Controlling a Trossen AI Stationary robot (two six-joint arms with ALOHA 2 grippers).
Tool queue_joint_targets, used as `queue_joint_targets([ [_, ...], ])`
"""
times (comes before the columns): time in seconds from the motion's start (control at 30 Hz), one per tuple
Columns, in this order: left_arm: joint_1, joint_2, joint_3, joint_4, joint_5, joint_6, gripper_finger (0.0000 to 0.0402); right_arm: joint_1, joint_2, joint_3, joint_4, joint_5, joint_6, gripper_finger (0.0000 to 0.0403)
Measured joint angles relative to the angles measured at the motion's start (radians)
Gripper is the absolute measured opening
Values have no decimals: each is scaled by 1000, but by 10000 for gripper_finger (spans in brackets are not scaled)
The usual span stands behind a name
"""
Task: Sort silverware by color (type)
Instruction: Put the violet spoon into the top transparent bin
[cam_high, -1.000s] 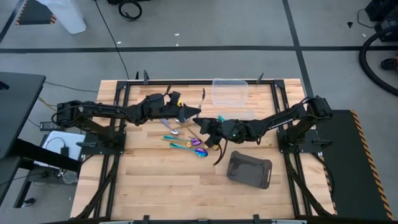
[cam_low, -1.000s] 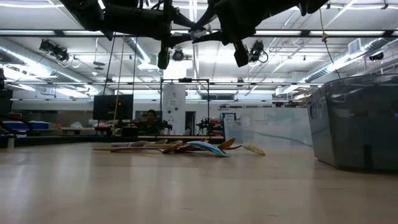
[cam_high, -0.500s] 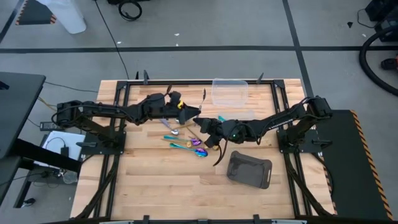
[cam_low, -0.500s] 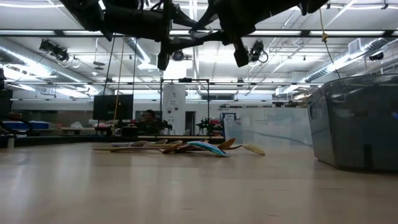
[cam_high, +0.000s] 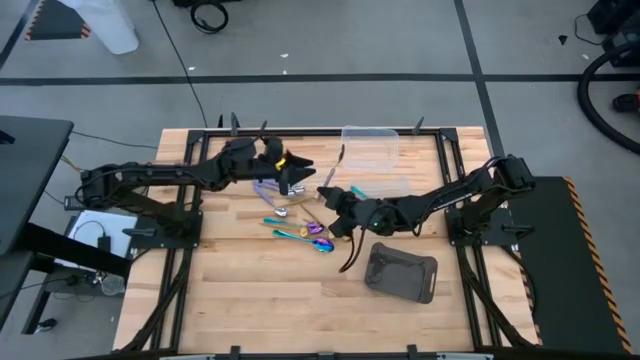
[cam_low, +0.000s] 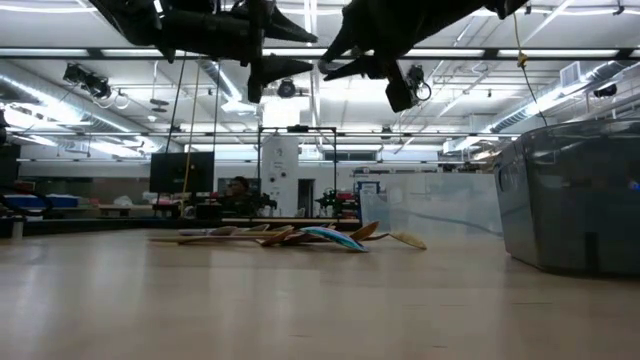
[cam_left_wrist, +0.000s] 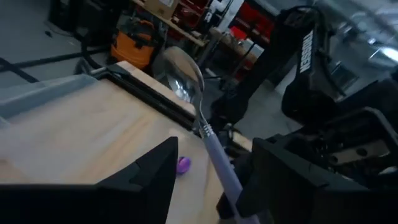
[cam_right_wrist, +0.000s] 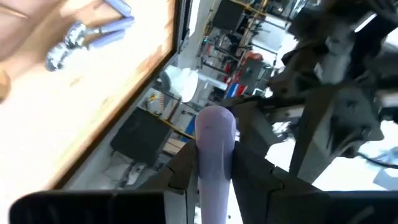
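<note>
A lilac-handled silver spoon (cam_high: 334, 168) is up in the air over the table's far middle, its bowl (cam_left_wrist: 180, 71) toward the far edge. My right gripper (cam_high: 330, 194) is shut on it. My left gripper (cam_high: 303, 177) stands open just left of the spoon, which shows ahead between its spread fingers (cam_left_wrist: 155, 174) without touching them. The other silverware, iridescent, lilac and gold pieces, lies in a loose pile (cam_high: 300, 225) on the wooden table below both grippers. My right gripper pinches the spoon's lilac handle (cam_right_wrist: 214, 163) between its two fingers, and the rounded handle end (cam_right_wrist: 216, 124) sticks out past them. The fingers come about level from the table's right side. The spoon is lifted clear of the table, slanting with its bowl toward the far edge.
A clear plastic tub (cam_high: 370, 148) stands at the far edge right of the spoon. A dark grey tray (cam_high: 402, 272) sits near the right arm, toward the front. The black frame rails (cam_high: 200, 160) run along the table's sides.
My left gripper has opened, let go of the spoon and drawn back toward the table's left and far edge, rolling as it went. The spoon stays in my right gripper, which has rolled, and its bowl end has tipped toward the right.
</note>
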Motion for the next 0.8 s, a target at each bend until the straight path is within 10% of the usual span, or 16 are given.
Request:
queue_joint_targets([
  [0.47, -145, -100, -1, -309, -275, 298, 215, -56, -1, 0, -140, 31, 314, 89],
  [0.8, -312, -95, -1, -519, -446, 352, 215, -156, -92, 0, -330, -179, 579, 89],
])
